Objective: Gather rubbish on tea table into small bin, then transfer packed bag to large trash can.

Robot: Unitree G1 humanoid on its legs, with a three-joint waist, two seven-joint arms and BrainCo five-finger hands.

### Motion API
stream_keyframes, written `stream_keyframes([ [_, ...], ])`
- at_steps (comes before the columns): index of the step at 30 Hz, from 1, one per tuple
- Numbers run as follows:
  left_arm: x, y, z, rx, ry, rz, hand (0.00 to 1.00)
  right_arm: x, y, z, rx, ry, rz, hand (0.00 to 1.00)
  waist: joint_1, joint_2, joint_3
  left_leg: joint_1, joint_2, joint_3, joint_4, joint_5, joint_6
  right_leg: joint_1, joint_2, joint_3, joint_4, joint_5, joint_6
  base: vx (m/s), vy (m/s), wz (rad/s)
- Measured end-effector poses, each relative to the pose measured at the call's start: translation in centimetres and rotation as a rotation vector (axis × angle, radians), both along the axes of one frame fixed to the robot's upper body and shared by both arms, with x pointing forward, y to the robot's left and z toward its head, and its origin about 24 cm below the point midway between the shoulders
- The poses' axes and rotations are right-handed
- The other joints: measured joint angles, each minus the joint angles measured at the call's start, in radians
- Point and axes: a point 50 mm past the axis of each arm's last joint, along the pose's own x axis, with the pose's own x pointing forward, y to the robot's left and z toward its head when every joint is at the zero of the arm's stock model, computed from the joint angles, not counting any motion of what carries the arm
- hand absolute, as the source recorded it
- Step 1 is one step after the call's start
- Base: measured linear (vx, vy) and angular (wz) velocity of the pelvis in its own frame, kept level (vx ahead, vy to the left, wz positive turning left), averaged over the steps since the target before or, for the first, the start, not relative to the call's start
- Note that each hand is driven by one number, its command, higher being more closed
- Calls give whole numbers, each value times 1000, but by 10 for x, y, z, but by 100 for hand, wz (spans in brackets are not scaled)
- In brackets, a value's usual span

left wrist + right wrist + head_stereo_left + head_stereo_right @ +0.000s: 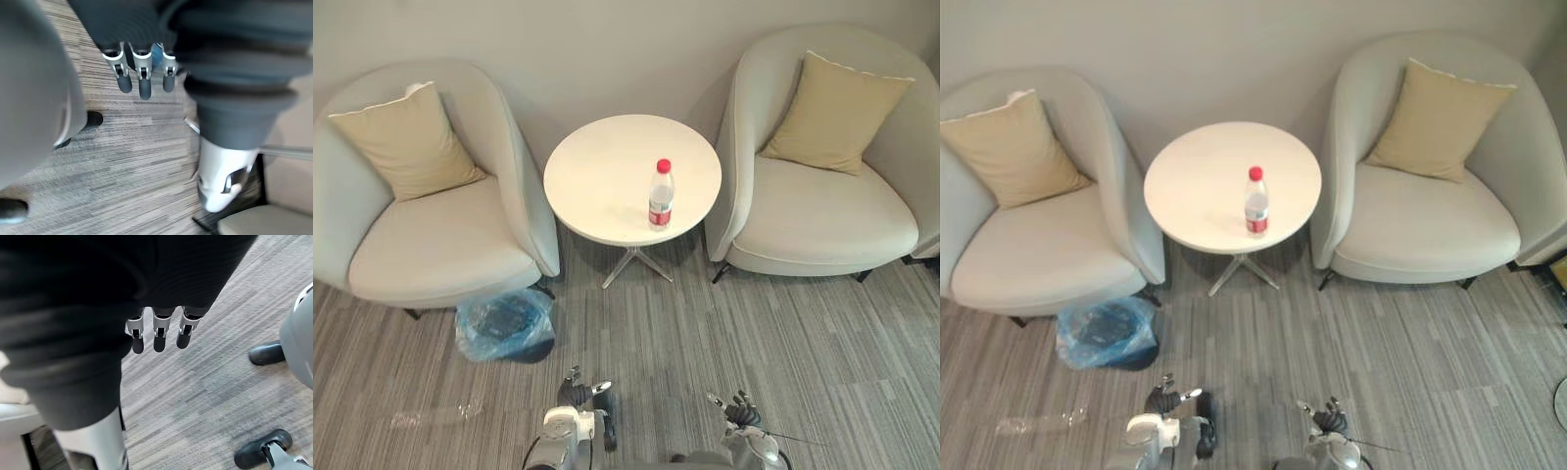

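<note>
Now, with left hand (578, 392) and right hand (740, 409) hanging slack-fingered and empty, we should step closer and grip mid-body the upright bottle (661, 194) near the front edge of the table (597, 166), bound for the blue-lined bin (504, 328) beside the left armchair (431, 245).

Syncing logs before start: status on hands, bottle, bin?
Left hand open, empty; right hand open, empty. Bottle upright on tea table. Blue-bagged small bin on floor beside left armchair, clear plastic scrap near it.
</note>
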Motion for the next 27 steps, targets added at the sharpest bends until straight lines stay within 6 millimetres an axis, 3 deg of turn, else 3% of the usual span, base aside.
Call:
stream_keyframes([
  [2,-4,2,-3,17,22,-30,0,1,0,0,-12,-1,28,0,4,-2,-2,68,-6,6,-8,-39,6,-66,-11,26,218,12,20,409,150,-28],
  [3,-7,5,-4,33,38,-52,0,-1,1,-1,-13,11,41,0,1,3,-2,152,-8,-14,-69,-67,4,-140,-26,10,428,25,18,344,95,-5],
  [6,-5,8,-4,56,44,-84,0,-3,0,-3,-11,24,55,0,-11,10,-7,224,-3,-62,-128,-78,-8,-216,-25,-53,489,-100,-24,346,4,33],
  [9,-6,7,-5,55,48,-81,0,3,-6,0,-31,9,65,0,-41,32,-7,258,30,-117,-136,-78,-10,-308,17,-37,358,-120,-27,229,-125,59],
  [10,-11,10,-7,59,61,-78,0,3,-7,0,-36,12,67,0,-41,27,-11,275,25,-131,-135,-78,-16,-308,22,1,205,-42,-17,216,-156,58],
  [11,-13,12,-8,63,67,-75,0,-2,-8,-1,-35,23,64,0,-41,6,-21,283,5,-143,-135,-85,-38,-305,12,23,131,49,-22,239,-184,61],
  [12,-18,10,-11,53,96,-61,0,-8,-12,-4,-42,46,60,0,-41,17,-23,303,12,-179,-139,-107,-74,-299,13,17,143,93,-39,237,-198,51],
  [14,-26,-3,-14,5,108,-33,0,-14,-24,-4,-71,64,51,0,-32,68,-53,295,48,-196,-140,-106,-78,-273,47,1,86,99,-48,260,-195,26],
  [16,-32,-4,-17,-16,128,3,0,-16,-27,-5,-74,71,43,0,-40,93,-56,302,69,-223,-142,-99,-89,-222,68,-29,34,107,-59,149,-145,23],
  [24,-34,3,-18,2,141,1,0,-22,-29,-6,-91,87,43,0,-40,69,-67,313,72,-277,-195,-91,-103,-160,80,-71,-77,151,-58,11,-1,20],
  [27,-33,6,-18,17,143,-12,0,-4,-28,9,-148,-21,101,0,-40,64,-69,303,57,-283,-213,-92,-105,-155,66,-71,-124,186,-46,-47,109,3],
])
